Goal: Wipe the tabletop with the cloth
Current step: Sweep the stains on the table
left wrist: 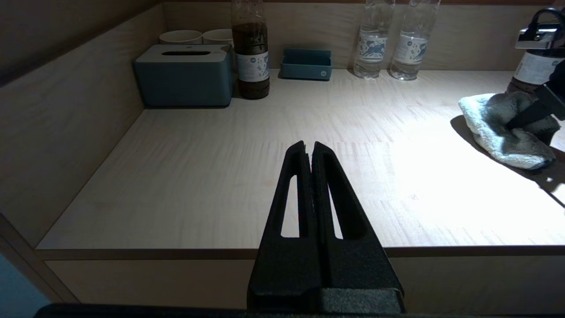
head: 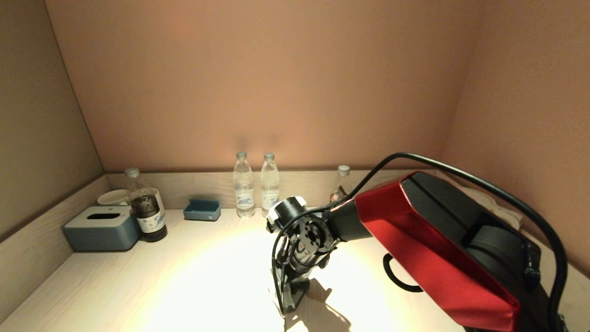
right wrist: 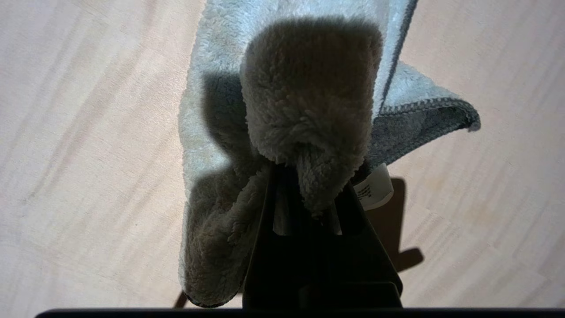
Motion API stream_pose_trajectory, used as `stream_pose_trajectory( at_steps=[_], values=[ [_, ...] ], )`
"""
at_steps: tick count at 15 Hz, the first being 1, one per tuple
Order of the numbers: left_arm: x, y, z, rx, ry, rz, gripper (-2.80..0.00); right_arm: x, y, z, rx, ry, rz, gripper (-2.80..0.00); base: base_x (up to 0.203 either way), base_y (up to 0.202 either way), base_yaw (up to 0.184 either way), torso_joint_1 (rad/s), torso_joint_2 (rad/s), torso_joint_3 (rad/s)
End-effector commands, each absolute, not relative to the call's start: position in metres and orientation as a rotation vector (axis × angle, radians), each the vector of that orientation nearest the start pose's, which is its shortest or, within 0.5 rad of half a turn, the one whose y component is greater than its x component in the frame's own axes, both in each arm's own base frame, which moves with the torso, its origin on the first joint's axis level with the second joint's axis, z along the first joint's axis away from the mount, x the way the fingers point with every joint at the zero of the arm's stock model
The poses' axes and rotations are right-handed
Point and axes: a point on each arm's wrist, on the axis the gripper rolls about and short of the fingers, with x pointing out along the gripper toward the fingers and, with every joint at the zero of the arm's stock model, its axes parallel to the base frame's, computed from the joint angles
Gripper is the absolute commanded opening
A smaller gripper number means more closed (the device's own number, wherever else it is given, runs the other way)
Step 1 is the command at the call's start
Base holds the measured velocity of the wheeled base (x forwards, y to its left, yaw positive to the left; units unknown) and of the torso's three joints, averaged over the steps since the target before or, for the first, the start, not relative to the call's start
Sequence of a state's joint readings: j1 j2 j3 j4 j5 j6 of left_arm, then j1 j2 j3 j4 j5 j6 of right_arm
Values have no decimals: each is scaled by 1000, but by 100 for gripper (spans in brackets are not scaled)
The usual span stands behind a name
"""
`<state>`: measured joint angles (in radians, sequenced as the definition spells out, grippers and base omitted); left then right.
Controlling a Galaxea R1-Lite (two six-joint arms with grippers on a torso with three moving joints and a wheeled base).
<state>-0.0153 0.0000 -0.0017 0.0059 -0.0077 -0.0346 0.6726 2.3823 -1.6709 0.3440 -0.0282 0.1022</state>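
A fluffy grey-white cloth (right wrist: 309, 88) with a white label lies bunched on the light wooden tabletop (right wrist: 66, 132). My right gripper (right wrist: 309, 176) is shut on a fold of it, pointing down at the table. In the head view the right gripper (head: 290, 295) stands near the table's front middle, and glare hides the cloth there. The left wrist view shows the cloth (left wrist: 494, 128) on the table's right part. My left gripper (left wrist: 309, 145) is shut and empty, parked just off the table's front edge on the left.
Along the back wall stand a blue-grey tissue box (head: 101, 228), white cups (head: 113, 197), a dark bottle (head: 146, 207), a small blue tray (head: 202, 210), two water bottles (head: 243, 186) and another bottle (head: 342, 184). Something white and cloth-like (head: 493, 205) lies at the back right. Walls enclose three sides.
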Motion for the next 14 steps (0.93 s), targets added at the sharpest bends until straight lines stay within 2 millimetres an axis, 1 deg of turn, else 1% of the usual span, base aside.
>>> stream_pose_trajectory(
  at_steps=[1, 4, 6, 8, 10, 13, 14],
  values=[
    [-23, 0, 75, -35, 5, -23, -280, 353, 293, 52, -291, 1030, 552, -280, 0, 0, 0, 0, 0, 0],
    [-23, 0, 75, -35, 5, -23, -280, 348, 315, 49, -310, 999, 608, -280, 0, 0, 0, 0, 0, 0],
    [-23, 0, 75, -35, 5, -23, -280, 344, 328, 44, -321, 987, 637, -280, 0, 0, 0, 0, 0, 0],
    [-23, 0, 75, -37, 5, -23, -280, 344, 335, 41, -321, 977, 648, -280, 0, 0, 0, 0, 0, 0],
    [-23, 0, 75, -35, 5, -23, -280, 342, 341, 44, -316, 961, 665, -280, 0, 0, 0, 0, 0, 0],
    [-23, 0, 75, -35, 5, -23, -280, 337, 351, 53, -313, 932, 688, -280, 0, 0, 0, 0, 0, 0],
    [-23, 0, 75, -35, 5, -23, -280, 330, 363, 63, -312, 894, 721, -280, 0, 0, 0, 0, 0, 0]
  ],
)
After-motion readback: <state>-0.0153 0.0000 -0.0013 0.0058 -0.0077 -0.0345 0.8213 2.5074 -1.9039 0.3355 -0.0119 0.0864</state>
